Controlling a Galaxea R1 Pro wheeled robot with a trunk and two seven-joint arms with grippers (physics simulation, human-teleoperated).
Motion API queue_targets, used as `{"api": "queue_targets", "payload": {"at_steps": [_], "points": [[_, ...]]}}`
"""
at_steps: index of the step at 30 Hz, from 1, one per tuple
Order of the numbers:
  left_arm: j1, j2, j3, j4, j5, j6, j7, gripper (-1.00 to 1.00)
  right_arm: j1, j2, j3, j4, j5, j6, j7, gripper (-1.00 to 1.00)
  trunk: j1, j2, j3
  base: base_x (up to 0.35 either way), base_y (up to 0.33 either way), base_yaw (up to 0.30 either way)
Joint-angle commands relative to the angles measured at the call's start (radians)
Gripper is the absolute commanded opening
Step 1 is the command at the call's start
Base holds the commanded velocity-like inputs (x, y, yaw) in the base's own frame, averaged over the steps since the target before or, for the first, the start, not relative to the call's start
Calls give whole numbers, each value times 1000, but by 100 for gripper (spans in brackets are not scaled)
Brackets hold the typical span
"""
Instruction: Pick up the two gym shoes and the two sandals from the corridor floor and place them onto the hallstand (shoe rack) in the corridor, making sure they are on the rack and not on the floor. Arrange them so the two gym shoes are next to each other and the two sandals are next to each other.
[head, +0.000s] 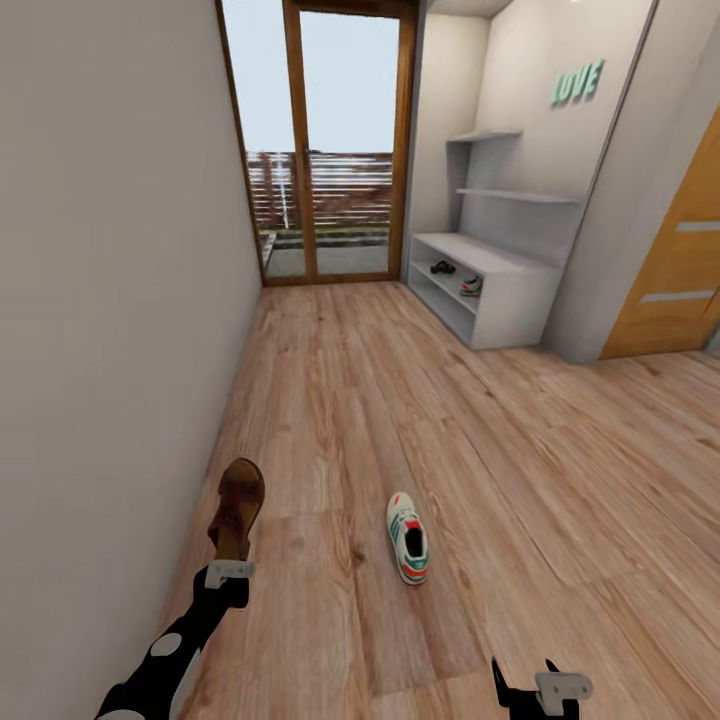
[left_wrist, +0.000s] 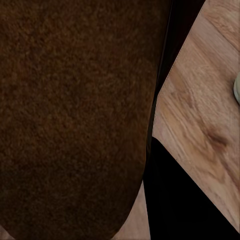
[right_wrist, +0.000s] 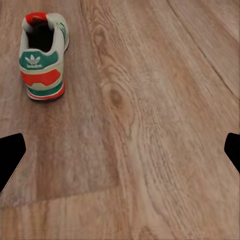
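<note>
Wood-plank corridor floor (head: 330, 400) runs to the hallstand (head: 500, 290) by the glass door. Left gripper (head: 229, 572) pinches a sandal (head: 237, 505); right gripper (head: 540, 690) hangs spread, empty. One gym shoe (head: 407, 537) lies beside it. Carry the sandal level, set it beside its mate on the rack.

Corridor floor (head: 330, 400): open planks run unobstructed from the robot to the hallstand (head: 500, 300) at the far right wall. One gym shoe (head: 407, 537) lies mid-floor near the robot, with bare floor on every side. Left wall (head: 110, 300) bounds the passage closely on that side. Hallstand bench top is bare; the open shelf beneath it holds a sandal (head: 442, 267) and a second gym shoe (head: 470, 286), with free space between them.
</note>
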Motion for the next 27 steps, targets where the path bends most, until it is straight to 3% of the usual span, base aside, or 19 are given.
{"api": "queue_targets", "payload": {"at_steps": [1, 5, 20, 27], "points": [[-1, -1, 9, -1, -9, -3, -6, -100, -1, 0, -9, 1, 1, -3, 10, 100, 0, 0, -1, 336, 29, 0], [-1, -2, 9, -2, -9, -3, -6, -100, 0, 0, -9, 1, 0, -3, 10, 100, 0, 0, -1, 250, 55, 0], [-1, 0, 9, -5, -9, -3, -4, -100, 0, 0, -9, 1, 0, -3, 10, 100, 0, 0, -1, 33, 6, 0], [-2, -1, 9, -5, -9, -3, -4, -100, 0, 0, -9, 1, 0, -3, 10, 100, 0, 0, -1, 179, 107, 0]]}}
